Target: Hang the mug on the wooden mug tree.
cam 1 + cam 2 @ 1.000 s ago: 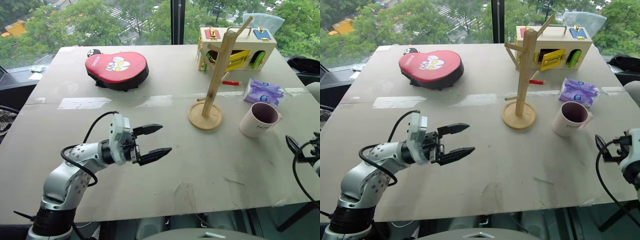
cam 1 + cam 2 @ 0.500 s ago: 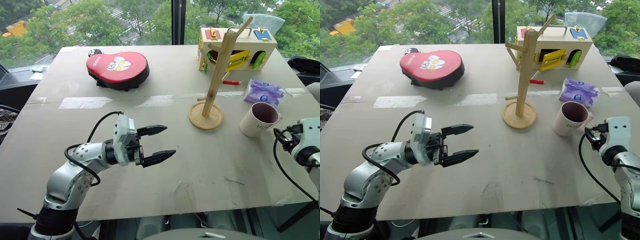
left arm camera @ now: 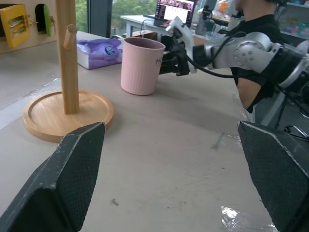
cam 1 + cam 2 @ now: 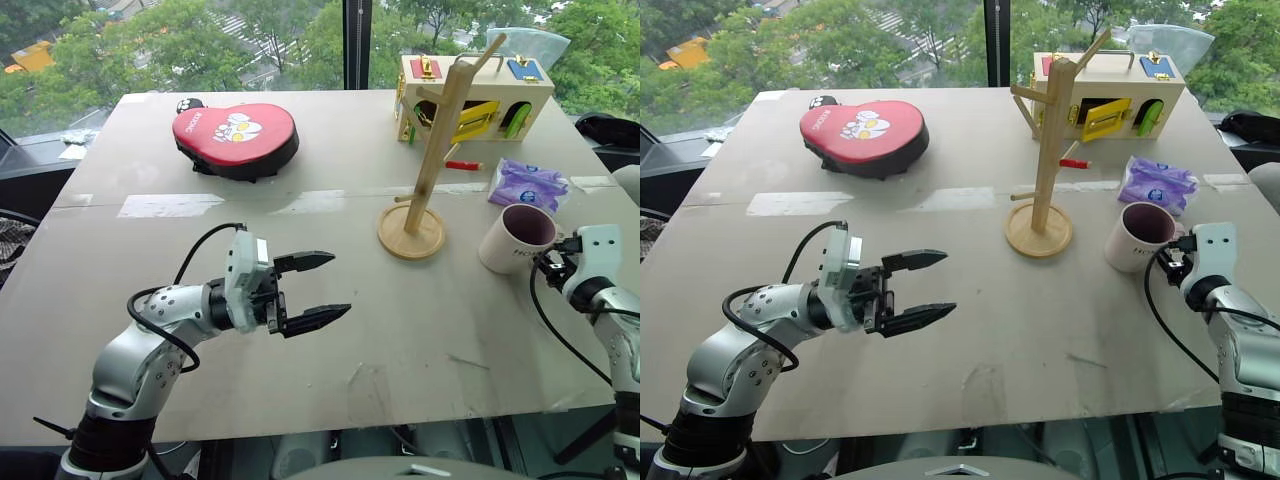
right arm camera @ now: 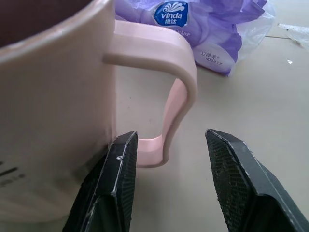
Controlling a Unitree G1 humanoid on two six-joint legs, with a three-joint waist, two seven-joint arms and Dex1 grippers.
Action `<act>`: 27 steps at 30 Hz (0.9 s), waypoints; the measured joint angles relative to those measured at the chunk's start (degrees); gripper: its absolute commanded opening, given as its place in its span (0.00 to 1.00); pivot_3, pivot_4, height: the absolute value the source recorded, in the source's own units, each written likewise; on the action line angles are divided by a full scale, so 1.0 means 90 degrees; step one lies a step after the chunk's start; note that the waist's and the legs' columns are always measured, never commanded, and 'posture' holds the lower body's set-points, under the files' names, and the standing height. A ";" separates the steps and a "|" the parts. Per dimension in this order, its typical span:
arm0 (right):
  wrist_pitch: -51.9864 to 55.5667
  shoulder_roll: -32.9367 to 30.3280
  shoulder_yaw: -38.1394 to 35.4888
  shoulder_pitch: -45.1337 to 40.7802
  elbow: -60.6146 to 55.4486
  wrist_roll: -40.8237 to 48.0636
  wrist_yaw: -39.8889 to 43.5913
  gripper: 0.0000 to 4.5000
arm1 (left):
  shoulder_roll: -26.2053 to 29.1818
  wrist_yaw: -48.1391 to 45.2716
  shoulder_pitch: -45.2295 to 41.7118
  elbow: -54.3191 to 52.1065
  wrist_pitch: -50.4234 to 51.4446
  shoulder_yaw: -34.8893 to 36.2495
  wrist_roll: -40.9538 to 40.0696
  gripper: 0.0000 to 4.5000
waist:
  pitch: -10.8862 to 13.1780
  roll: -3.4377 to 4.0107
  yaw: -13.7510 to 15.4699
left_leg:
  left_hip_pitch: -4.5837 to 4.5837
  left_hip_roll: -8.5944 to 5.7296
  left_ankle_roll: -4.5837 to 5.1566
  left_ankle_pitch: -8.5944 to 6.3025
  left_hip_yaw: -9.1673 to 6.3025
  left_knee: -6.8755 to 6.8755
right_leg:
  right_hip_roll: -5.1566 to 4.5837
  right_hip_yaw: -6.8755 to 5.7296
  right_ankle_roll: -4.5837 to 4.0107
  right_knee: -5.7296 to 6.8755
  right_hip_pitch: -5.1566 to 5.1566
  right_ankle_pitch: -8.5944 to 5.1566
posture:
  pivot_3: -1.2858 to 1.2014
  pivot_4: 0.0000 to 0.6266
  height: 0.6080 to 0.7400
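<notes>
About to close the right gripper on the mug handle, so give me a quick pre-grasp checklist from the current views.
1. Mug upright on table: ok.
2. Mug handle between right gripper fingers: ok.
3. Right gripper jaws apart, not yet clamped: ok.
4. Wooden mug tree upright, pegs free: ok.
5. Left gripper open, away from mug: ok.
6. Tissue pack close behind mug, contact: cannot tell.

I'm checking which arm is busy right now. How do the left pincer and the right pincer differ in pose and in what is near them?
The left pincer hangs open above bare tabletop, pointing toward the light wooden mug tree, with nothing between its fingers. The right pincer sits at the pink ceramic mug, its fingers open either side of the mug's handle, not yet closed on it. Both have two black fingers.
</notes>
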 measured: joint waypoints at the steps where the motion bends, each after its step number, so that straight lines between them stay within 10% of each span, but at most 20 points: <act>1: -0.0061 0.0008 0.0033 -0.0066 0.0111 -0.0006 0.0024 0.33 | 0.0000 -0.0022 0.0000 -0.0001 -0.0003 -0.0006 0.0000 1.00 | 0.0000 0.0000 -0.0001 | 0.0000 0.0000 0.0000 0.0000 0.0000 0.0000 | 0.0000 0.0000 0.0000 0.0000 0.0000 0.0000 | 0.52 0.24 1.00; 4: -0.0265 0.0064 0.0126 -0.0185 0.0387 -0.0013 0.0086 0.01 | -0.0001 -0.0041 -0.0001 -0.0002 -0.0005 -0.0008 0.0001 1.00 | 0.0000 0.0001 0.0011 | -0.0002 0.0003 -0.0001 0.0000 -0.0001 -0.0001 | 0.0001 -0.0002 -0.0001 0.0000 0.0000 0.0000 | 0.52 0.24 1.00; 15: -0.0814 0.0025 0.0179 -0.0136 0.0444 0.0015 0.0527 0.01 | -0.0165 0.0160 -0.0053 0.0000 -0.0022 0.0015 -0.0126 1.00 | 0.0002 0.0000 0.0012 | -0.0002 0.0004 -0.0001 0.0000 0.0001 0.0001 | 0.0000 0.0000 0.0000 0.0000 0.0000 0.0001 | 0.52 0.24 1.00; 27: 0.0172 -0.1083 0.0158 0.0299 -0.2699 0.0752 0.1199 0.01 | -0.0918 0.0061 -0.0076 0.0499 -0.1131 0.0598 -0.0278 1.00 | 0.0003 0.0001 0.0006 | -0.0002 0.0007 -0.0001 0.0000 -0.0002 0.0001 | 0.0000 -0.0003 0.0000 0.0000 0.0000 0.0001 | 0.52 0.24 1.00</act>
